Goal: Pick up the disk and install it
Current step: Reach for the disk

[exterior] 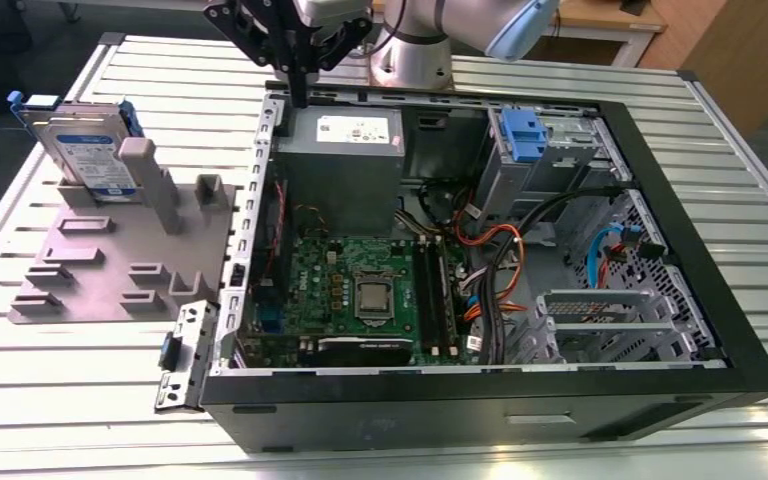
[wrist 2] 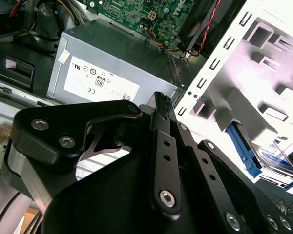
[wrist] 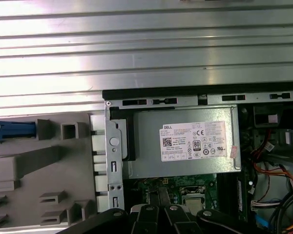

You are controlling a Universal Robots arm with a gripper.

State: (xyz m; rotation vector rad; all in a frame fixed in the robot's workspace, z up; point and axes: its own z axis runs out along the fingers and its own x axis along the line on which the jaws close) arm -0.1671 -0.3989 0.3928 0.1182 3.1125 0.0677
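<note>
The gripper (exterior: 299, 96), fingers pressed together and empty, hung near the white-labelled power supply (exterior: 341, 165); the blue-and-white-labelled disk (exterior: 91, 150) stood upright in the grey holder (exterior: 111, 265)

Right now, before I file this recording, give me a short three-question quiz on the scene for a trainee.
1. True or false: the disk already sits inside the computer case.
2. Which is the end effector nearest? A: the power supply. B: the disk. C: the orange cables.
3. How does the disk stand, and in what?
Key: 1 false. 2 A. 3 Upright, slotted in the grey fixture, at the exterior view's left of the case.
</note>
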